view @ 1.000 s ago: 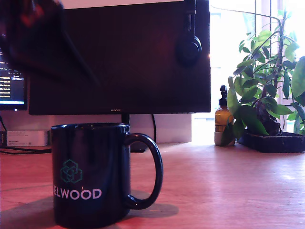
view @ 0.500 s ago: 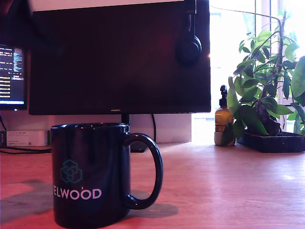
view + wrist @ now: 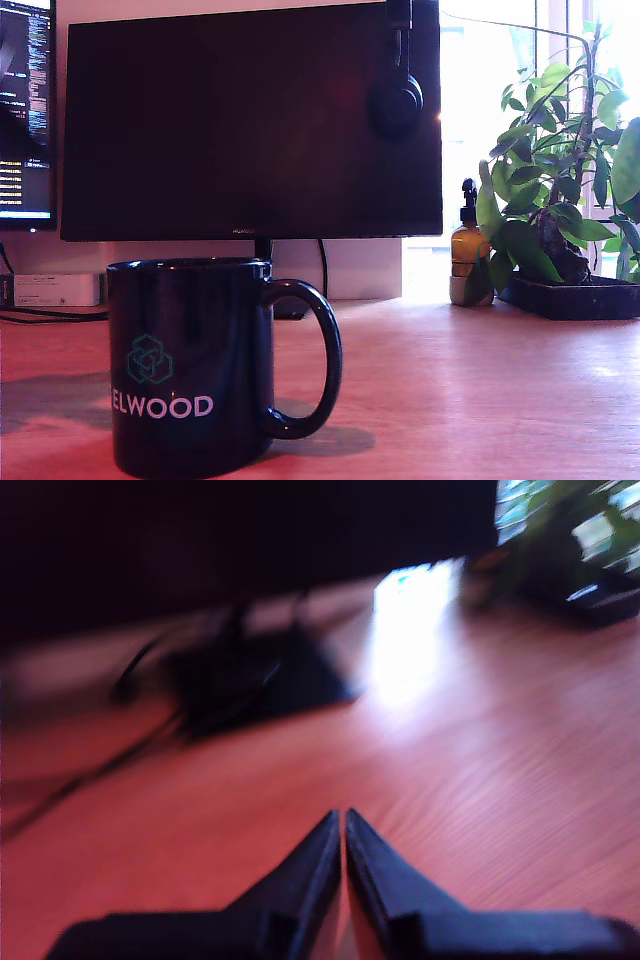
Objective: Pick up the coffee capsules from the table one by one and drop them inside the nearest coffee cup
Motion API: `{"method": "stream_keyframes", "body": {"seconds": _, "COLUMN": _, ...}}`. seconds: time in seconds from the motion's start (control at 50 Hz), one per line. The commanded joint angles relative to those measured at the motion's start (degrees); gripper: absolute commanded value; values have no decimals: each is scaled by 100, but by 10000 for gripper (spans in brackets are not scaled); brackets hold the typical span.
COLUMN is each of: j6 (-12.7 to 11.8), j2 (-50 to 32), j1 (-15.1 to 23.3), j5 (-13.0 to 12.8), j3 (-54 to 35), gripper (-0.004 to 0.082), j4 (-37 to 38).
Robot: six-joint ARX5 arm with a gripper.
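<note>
Black mug (image 3: 190,365), glossy, upright on the reddish wooden surface (image 3: 470,400) at the exterior view's lower left; loop handle (image 3: 318,360) toward that view's right; teal cube logo (image 3: 150,360) above pale lettering reading "ELWOOD" on the near face. Mug interior not visible from this angle, contents cannot be told. No capsule visible in either view. Behind the mug: large dark monitor (image 3: 250,120) on a stand, headphones (image 3: 397,95) hung at its upper right corner. Second screen (image 3: 25,110), lit with text, at the exterior view's far left; small white box (image 3: 55,289) beneath it. Amber pump bottle (image 3: 467,255) and a leafy plant (image 3: 565,160) in a dark tray (image 3: 575,297) stand at the exterior view's right, by a bright window. Gripper (image 3: 344,825) appears at the exterior view's far left and in the wrist view: two dark tapered jaws pressed tip to tip, only a hairline seam between them, nothing held. It hangs above bare wood. Wrist view blurred; a dark stand base (image 3: 250,680) with cables and a bright patch of glare on the wood lie beyond the jaws.
</note>
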Motion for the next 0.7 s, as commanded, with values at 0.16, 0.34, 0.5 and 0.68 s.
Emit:
{"method": "stream_keyframes", "body": {"seconds": 0.16, "j6": -396, "j2": -529, "j1": 431, "j5": 144, "j3": -326, "gripper": -19, "j4": 68}}
{"method": "stream_keyframes", "body": {"seconds": 0.34, "j6": -621, "j2": -1285, "j1": 562, "j5": 133, "j3": -647, "gripper": -19, "j4": -297}}
{"method": "stream_keyframes", "body": {"seconds": 0.5, "j6": -761, "j2": -2201, "j1": 562, "j5": 11, "j3": -719, "gripper": -19, "j4": -949}}
{"method": "stream_keyframes", "body": {"seconds": 0.68, "j6": -745, "j2": -3246, "j1": 562, "j5": -334, "j3": -719, "gripper": -19, "j4": -1834}}
